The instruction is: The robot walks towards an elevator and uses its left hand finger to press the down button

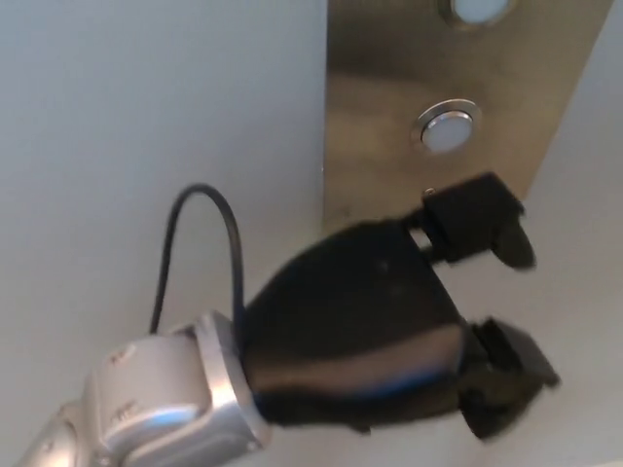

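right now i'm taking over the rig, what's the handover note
Left black robot hand: open, raised at the lower edge of the brushed metal wall panel; its top finger is just below the lower round silver-rimmed button, short of it.
Right robot hand: not in view.
Done: robot is at the panel.
To do: lift the finger onto that button, likely the down one, and press.
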Available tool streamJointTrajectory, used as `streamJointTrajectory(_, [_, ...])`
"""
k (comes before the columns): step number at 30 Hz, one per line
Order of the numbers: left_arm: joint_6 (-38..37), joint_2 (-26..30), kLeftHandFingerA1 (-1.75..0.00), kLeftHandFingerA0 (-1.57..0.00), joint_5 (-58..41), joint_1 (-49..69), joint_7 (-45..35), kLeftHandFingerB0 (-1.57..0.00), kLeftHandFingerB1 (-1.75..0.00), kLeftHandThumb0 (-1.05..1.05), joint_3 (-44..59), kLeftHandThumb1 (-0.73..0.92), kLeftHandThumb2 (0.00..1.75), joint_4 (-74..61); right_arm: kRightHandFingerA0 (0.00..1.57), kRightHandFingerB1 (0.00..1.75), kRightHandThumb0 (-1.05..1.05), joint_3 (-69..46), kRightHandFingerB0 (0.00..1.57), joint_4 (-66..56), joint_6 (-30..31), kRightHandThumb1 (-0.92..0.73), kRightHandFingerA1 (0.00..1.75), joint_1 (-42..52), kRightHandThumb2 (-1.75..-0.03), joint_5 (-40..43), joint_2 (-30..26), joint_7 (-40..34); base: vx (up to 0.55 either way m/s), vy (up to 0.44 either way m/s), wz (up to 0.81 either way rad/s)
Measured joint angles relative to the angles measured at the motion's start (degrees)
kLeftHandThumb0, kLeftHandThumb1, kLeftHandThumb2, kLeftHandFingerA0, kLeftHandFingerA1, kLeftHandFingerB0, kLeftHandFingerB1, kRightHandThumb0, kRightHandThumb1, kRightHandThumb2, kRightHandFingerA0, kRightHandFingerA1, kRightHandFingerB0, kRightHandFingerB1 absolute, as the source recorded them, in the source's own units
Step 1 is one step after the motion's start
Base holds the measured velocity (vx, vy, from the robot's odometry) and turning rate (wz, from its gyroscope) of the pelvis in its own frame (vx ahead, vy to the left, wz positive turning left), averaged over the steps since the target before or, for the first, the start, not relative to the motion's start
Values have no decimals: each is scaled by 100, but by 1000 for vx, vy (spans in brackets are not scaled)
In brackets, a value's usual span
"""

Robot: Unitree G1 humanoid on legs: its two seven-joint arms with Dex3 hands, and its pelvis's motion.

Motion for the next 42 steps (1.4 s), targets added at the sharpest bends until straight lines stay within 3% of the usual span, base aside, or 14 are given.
streamJointTrajectory(11, [-240, -62, -175, -88, -29, -256, 199, -75, -168, -3, 307, 38, 99, 250, 58, 37, -39, 54, 53, 14, 7, -58, 42, 19, -57, -26, -1, -2, 0, 0, 0])
streamJointTrajectory(12, [-283, -72, -143, -99, -28, -256, 236, -82, -166, 1, 311, 29, 107, 299, 58, 37, -38, 59, 52, 11, 7, -58, 42, 29, -57, -29, -1, -2, 0, 0, 0])
streamJointTrajectory(13, [-292, -75, -143, -99, -28, -256, 253, -82, -166, 1, 312, 29, 107, 312, 58, 37, -38, 61, 52, 10, 7, -58, 42, 35, -57, -30, -2, -3, 0, 0, 0])
streamJointTrajectory(14, [-318, -83, -166, -90, -21, -276, 287, -86, -132, -15, 327, 48, 78, 373, 58, 37, -39, 61, 53, 3, 7, -57, 43, 48, -57, -31, -1, -3, 0, 0, 0])
streamJointTrajectory(17, [-343, -103, -166, -90, 3, -371, 342, -86, -132, -15, 393, 48, 78, 628, 58, 37, -39, 53, 53, -17, 1, -57, 43, 66, -57, -30, -2, -3, 0, 0, 0])
streamJointTrajectory(20, [-389, -129, -174, -87, 23, -387, 410, -79, -163, -10, 423, 48, 92, 839, 59, 37, -38, 48, 53, -22, -1, -57, 44, 82, -57, -28, -5, -3, 0, 0, 0])
streamJointTrajectory(25, [-622, -155, -175, -87, 116, -295, 595, -81, -160, -10, 386, 48, 98, 1101, 59, 37, -39, 52, 54, -25, -18, -57, 44, 96, -57, -31, -37, -3, 0, 0, 0])
streamJointTrajectory(27, [-699, -160, -173, -88, 164, -167, 685, -85, -147, -15, 303, 49, 83, 1206, 59, 37, -39, 53, 54, -14, -18, -57, 44, 91, -57, -33, -41, -3, 0, 0, 0])
streamJointTrajectory(28, [-726, -156, -157, -114, 186, -85, 709, -90, -128, -16, 242, 40, 92, 1251, 58, 37, -39, 58, 53, -8, -18, -57, 43, 91, -57, -35, -42, -4, 0, 0, 0])
streamJointTrajectory(31, [-855, -149, -157, -114, 270, 97, 818, -90, -128, -16, 87, 40, 92, 1415, 58, 37, -39, 75, 53, 2, -16, -57, 43, 75, -57, -54, -48, -6, 0, 0, 0])
streamJointTrajectory(32, [-908, -147, -156, -94, 313, 142, 866, -88, -135, -13, 43, 50, 88, 1471, 57, 37, -40, 81, 52, 2, -16, -58, 44, 66, -57, -61, -48, -6, 0, 0, 0])
streamJointTrajectory(35, [-982, -137, -156, -94, 386, 163, 936, -88, -135, -13, 9, 50, 88, 1547, 57, 37, -40, 94, 52, -9, -16, -58, 44, 57, -57, -71, -49, -6, 0, 0, 0])
streamJointTrajectory(36, [-1008, -128, -115, -95, 414, 151, 964, -93, -107, -19, 8, 54, 86, 1574, 58, 37, -37, 99, 51, -26, -17, -56, 41, 50, -58, -75, -51, -6, 0, 0, 0])
streamJointTrajectory(42, [-1196, -24, -115, -95, 570, 114, 1107, -93, -107, -19, -10, 54, 86, 1771, 58, 37, -37, 112, 51, -36, -43, -56, 41, 61, -58, -92, -59, -6, 0, 0, 0])
